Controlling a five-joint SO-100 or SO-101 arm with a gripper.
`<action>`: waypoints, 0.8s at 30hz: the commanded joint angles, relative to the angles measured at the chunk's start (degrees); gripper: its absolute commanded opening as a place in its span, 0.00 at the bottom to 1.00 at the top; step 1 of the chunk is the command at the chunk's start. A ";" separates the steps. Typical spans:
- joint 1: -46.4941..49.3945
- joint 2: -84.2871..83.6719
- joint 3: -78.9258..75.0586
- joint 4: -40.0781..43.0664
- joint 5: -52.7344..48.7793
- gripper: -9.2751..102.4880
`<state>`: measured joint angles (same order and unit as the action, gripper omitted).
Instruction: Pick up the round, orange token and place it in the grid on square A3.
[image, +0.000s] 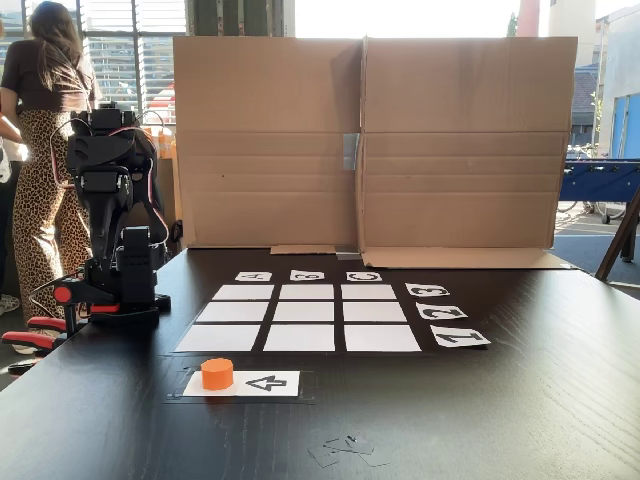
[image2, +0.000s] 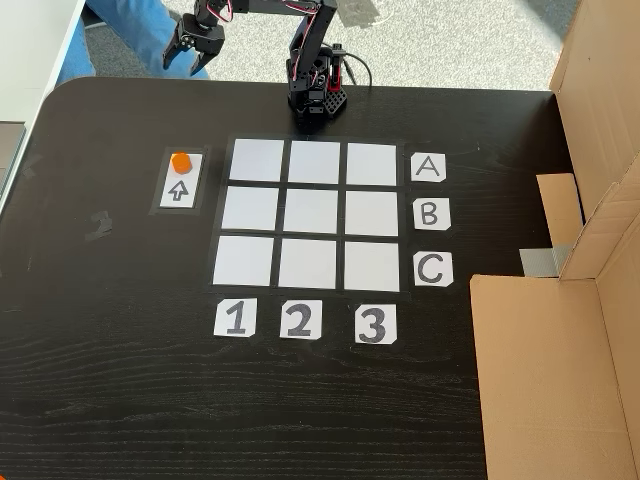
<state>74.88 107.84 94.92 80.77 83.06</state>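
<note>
One black pincer (image2: 190, 62) at the counter's far edge in a fixed view, jaws spread, gripping nothing. Well apart from the orange token (image2: 180, 160), upright on the white arrow card (image2: 181, 191), just beside the grid (image2: 313, 213). Square A3 (image2: 372, 164) bare, in the row nearest the arm's base (image2: 318, 98). Cardboard screen (image: 370, 140) standing on the dark counter (image: 520, 400). Behind the arm, a person (image: 45, 120).

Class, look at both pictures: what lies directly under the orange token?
The token stands on one end of a white card with a black arrow pointing at it, lying on the dark table. The patch of card beneath the token is covered.
</note>
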 joint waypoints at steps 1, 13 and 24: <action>-1.41 -4.13 -4.48 0.26 -1.23 0.35; -7.29 -19.07 -18.46 2.64 -1.93 0.38; -12.04 -30.15 -25.31 2.02 -4.39 0.38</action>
<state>63.98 78.75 72.86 83.14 80.51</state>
